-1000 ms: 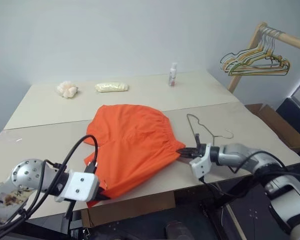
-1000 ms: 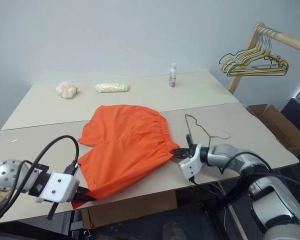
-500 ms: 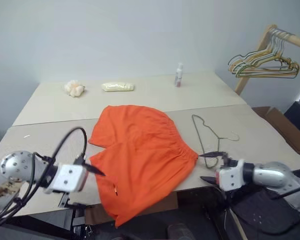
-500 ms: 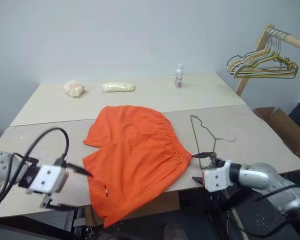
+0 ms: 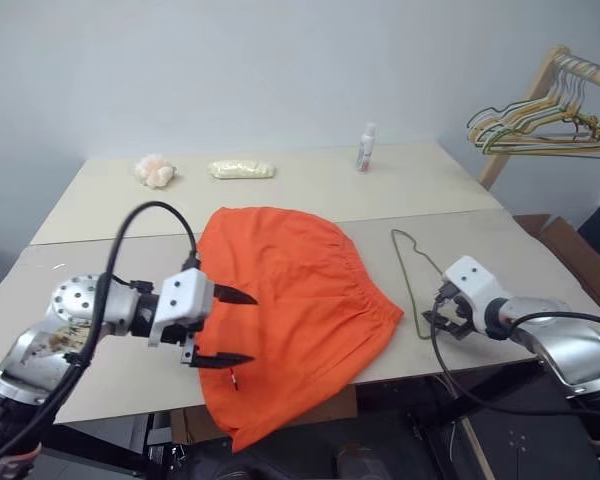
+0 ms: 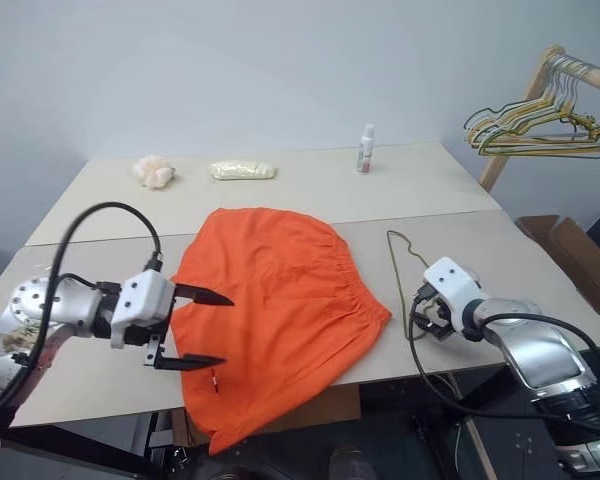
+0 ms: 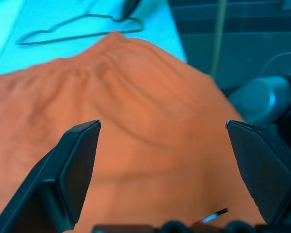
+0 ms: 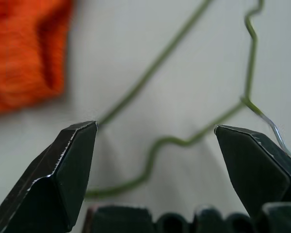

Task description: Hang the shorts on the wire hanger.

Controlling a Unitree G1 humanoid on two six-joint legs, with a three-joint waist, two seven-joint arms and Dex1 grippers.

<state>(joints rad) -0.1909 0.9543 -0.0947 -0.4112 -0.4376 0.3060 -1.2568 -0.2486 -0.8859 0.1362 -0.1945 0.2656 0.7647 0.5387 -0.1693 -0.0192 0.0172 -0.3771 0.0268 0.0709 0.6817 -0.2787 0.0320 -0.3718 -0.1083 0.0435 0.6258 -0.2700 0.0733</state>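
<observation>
Shorts [image 5: 290,300] lie spread flat across the near half of the table [image 5: 100,200], with the gathered waistband toward our right side and one leg drooping over the near edge. Starting from our left, the left gripper [image 5: 225,326] hovers just above the left part of the orange cloth, its two black fingers spread wide with nothing between them, pointing rightward across the fabric. In the left wrist view the orange cloth runs under and ahead of both fingers, so this hand is the nearer one to the shorts.

Moving right, the waistband corner ends just short of the wire hanger [image 5: 412,275], which lies flat on the table beside it. Its long side runs roughly away from us, from the near edge toward the far side, with the hook curling off to the right.

Further right, the right gripper [image 6: 427,312] sits at the hanger's near end, fingers wide apart and empty. In the right wrist view the thin wire lies on the table straight ahead, between the two fingers [image 8: 63,174]. We judge that the hanger is the right hand's job: the wire sits directly in front of it, and a close-down on the near part looks like the natural next move.
</observation>
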